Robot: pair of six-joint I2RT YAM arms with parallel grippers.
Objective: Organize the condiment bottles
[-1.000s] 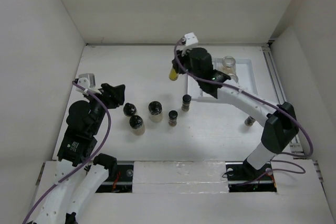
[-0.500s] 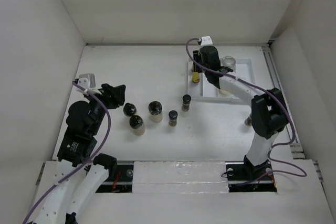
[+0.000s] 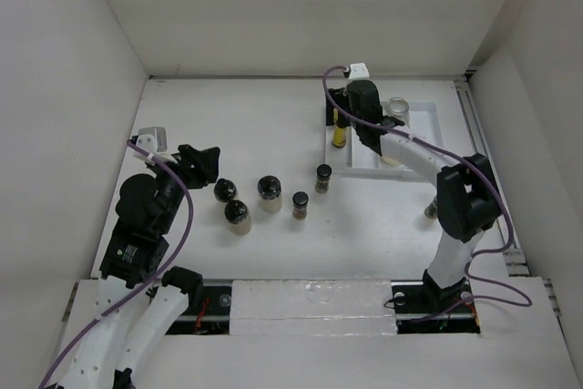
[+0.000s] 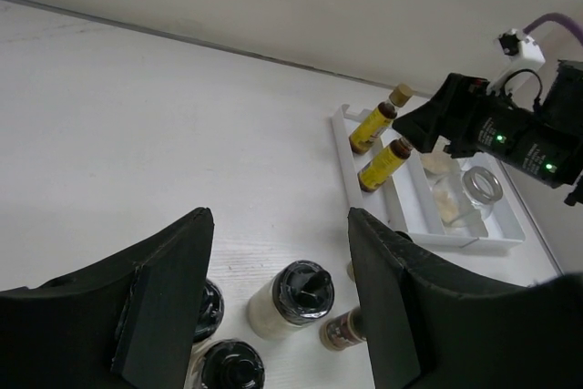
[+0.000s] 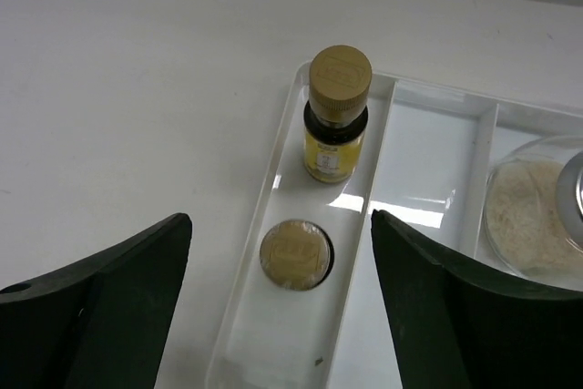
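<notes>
I see the right gripper (image 5: 281,223), jaws apart, over two yellow-labelled bottles (image 5: 335,134) in the nine-o'clock compartment of the tray (image 5: 428,190); left gripper (image 4: 280,218) also apart.

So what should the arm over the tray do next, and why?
Probably lift the right gripper clear: it is open, the slim yellow-labelled bottle stands free in the white divided plastic tray, and a dark-capped jar waits on the table.

No writing can be read; the small print on the yellow bottle (image 5: 334,150) is blurred.
</notes>
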